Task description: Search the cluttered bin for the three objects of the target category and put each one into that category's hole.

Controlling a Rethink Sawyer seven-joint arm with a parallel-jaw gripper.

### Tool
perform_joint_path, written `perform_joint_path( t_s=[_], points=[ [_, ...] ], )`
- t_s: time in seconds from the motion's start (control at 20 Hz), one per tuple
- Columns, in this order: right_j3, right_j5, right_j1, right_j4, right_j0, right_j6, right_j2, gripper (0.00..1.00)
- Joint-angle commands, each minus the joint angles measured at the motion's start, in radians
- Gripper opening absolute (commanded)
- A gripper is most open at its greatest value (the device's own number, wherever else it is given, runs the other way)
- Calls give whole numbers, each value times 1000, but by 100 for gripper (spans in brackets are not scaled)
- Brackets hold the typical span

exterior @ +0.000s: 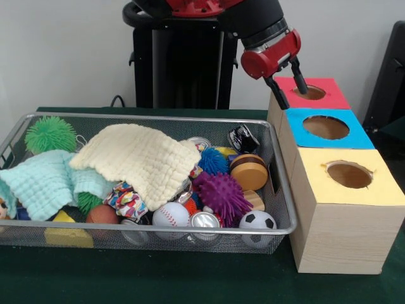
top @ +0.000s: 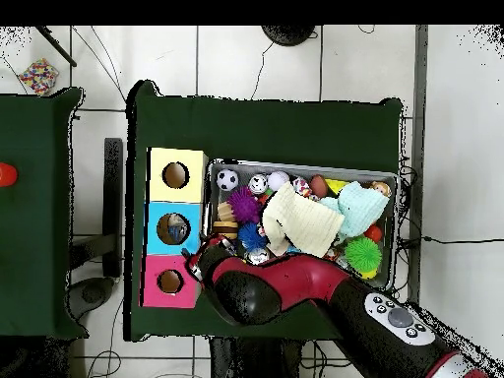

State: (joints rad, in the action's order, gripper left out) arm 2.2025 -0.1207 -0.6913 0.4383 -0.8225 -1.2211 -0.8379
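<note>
**Ana:** What is the biggest thing here?

**Ben:** The wire bin (exterior: 281,218). It fills the lower left of the front view. It is stuffed. A big cream cloth (exterior: 142,161) lies over the middle, and a mint cloth (exterior: 44,183) is at the left.

**Ana:** Where do the things go?

**Ben:** Into the three boxes at the right: the yellow box (exterior: 316,180), the blue box (exterior: 297,123) and the red box (exterior: 335,95). Each has a round hole on top.

**Ana:** Which things do we want?

**Ben:** I cannot tell which kind. I guess balls. The purple spiky ball (exterior: 221,193) looks soft and light, so pinch it in the middle. The baseball (exterior: 171,215) and the soccer ball (exterior: 257,221) look hard and smooth, so they may slip. They sit low, right at the bin's front wall.

**Ana:** And the claw?

**Ben:** The gripper (exterior: 286,82) is in the upper right, just above the red box. Its two fingers are apart and hold nothing.

**Ana:** Is there room?

**Ben:** Above the bin, yes. Inside, it is tight. The cloths may hide more.
</note>
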Motion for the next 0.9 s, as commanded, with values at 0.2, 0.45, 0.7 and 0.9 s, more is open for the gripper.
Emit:
perform_joint_path(
  t_s=[0.2, 0.45, 0.7, 0.9],
  points=[
    [-162, -220, -93, 15, 15, -24, 85, 100],
    [-227, -266, -87, 70, 30, 4, 130, 100],
    [-257, -267, -70, 89, 45, -3, 146, 100],
    [-275, -269, -51, 96, 59, -8, 163, 100]
  ],
)
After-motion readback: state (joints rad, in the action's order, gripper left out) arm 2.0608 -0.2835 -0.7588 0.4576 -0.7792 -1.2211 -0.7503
